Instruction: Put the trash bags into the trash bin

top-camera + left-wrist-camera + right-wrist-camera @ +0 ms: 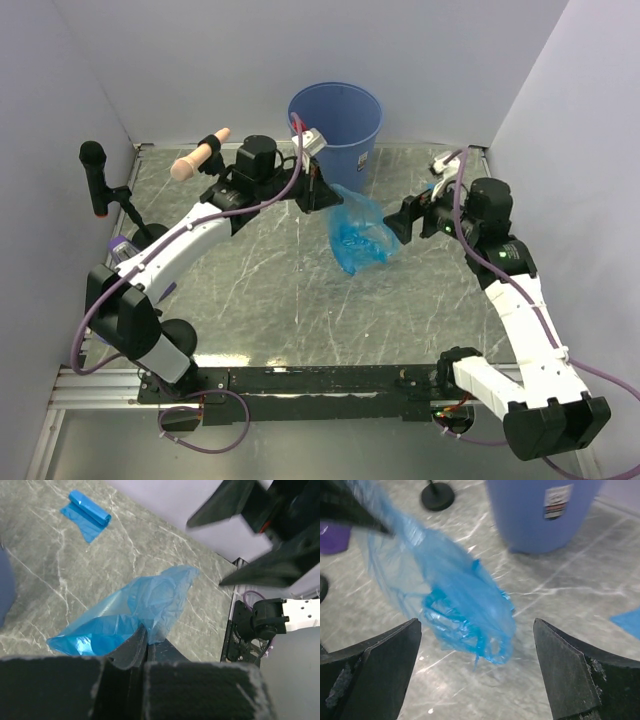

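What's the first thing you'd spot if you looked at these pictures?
The bright blue, crinkly trash bag near the middle of the table, pinched at one end by the left gripper. Just behind it, at the far edge, stands the big round trash bin. The right gripper is wide open right beside the bag.

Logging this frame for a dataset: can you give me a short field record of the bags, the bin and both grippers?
held bag: translucent blue plastic film bag, pinched in left gripper, jaws shut
right gripper: jaws open, facing that bag
second bag: small folded blue film packet, lying on grey marbled table
bin: round blue plastic bucket, upright, beyond held bag
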Available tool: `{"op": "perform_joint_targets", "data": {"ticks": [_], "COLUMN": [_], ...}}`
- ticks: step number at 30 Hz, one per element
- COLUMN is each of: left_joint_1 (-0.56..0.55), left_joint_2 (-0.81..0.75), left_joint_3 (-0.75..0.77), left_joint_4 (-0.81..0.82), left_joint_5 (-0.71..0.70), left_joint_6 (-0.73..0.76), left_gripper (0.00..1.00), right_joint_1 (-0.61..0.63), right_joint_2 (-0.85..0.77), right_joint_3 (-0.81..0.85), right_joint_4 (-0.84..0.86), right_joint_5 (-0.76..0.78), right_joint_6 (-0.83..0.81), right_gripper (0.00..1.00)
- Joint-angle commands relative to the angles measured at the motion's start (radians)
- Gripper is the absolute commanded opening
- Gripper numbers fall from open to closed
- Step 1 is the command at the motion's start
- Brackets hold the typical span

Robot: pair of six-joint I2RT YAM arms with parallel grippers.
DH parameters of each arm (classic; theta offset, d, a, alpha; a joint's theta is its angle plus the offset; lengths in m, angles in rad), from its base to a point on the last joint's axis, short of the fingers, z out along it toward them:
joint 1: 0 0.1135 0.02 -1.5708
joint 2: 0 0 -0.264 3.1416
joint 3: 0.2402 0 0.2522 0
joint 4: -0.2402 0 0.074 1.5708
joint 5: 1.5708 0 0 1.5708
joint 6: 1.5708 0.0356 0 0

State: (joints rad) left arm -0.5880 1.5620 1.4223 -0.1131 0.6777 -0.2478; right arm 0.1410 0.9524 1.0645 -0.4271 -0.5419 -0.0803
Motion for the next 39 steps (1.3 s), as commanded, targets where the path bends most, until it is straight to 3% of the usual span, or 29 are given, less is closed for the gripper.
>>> {"op": "perform_joint_targets", "data": {"ticks": [1, 11, 13, 14, 15, 16, 17, 18, 19, 22, 24, 29, 39], "left_joint_1": [0.002, 0.002, 0.004, 0.005, 0.008, 0.010, 0.010, 0.008, 0.007, 0.004, -0.007, -0.022, -0.029], "left_joint_2": [-0.066, -0.094, -0.097, -0.102, -0.102, -0.102, -0.102, -0.103, -0.105, -0.132, -0.166, -0.178, 0.022], "left_joint_3": [0.063, 0.104, 0.116, 0.113, 0.106, 0.098, 0.083, 0.069, 0.052, 0.001, -0.042, -0.097, -0.008], "left_joint_4": [-0.011, -0.066, -0.094, -0.100, -0.103, -0.100, -0.086, -0.070, -0.060, -0.033, -0.007, 0.004, 0.093], "left_joint_5": [0.043, 0.200, 0.174, 0.137, 0.103, 0.039, -0.019, -0.086, -0.162, -0.315, -0.363, -0.406, -0.354], "left_joint_6": [0.016, 0.068, 0.109, 0.119, 0.127, 0.130, 0.121, 0.101, 0.078, -0.010, -0.054, -0.111, -0.128], "left_gripper": [0.01, 0.01, 0.00, 0.01, 0.01, 0.01, 0.15, 0.42, 0.59, 0.85, 0.92, 0.94, 0.78], "right_joint_1": [0.075, 0.164, 0.158, 0.155, 0.151, 0.147, 0.146, 0.147, 0.146, 0.131, 0.121, 0.117, 0.117], "right_joint_2": [-0.017, 0.020, 0.039, 0.052, 0.055, 0.059, 0.060, 0.062, 0.063, 0.068, 0.071, 0.083, 0.077], "right_joint_3": [-0.067, -0.185, -0.184, -0.176, -0.166, -0.156, -0.149, -0.140, -0.132, -0.112, -0.100, -0.075, -0.109], "right_joint_4": [0.056, 0.211, 0.241, 0.246, 0.251, 0.266, 0.274, 0.289, 0.306, 0.335, 0.340, 0.333, 0.347], "right_joint_5": [-0.063, 0.078, 0.076, 0.048, 0.015, -0.009, -0.010, -0.009, 0.005, 0.043, 0.069, 0.074, 0.043], "right_joint_6": [-0.029, -0.181, -0.170, -0.161, -0.148, -0.110, -0.080, -0.028, 0.022, 0.143, 0.201, 0.231, 0.258], "right_gripper": [0.99, 0.98, 0.84, 0.70, 0.52, 0.13, 0.00, 0.00, 0.00, 0.00, 0.00, 0.00, 0.00]}}
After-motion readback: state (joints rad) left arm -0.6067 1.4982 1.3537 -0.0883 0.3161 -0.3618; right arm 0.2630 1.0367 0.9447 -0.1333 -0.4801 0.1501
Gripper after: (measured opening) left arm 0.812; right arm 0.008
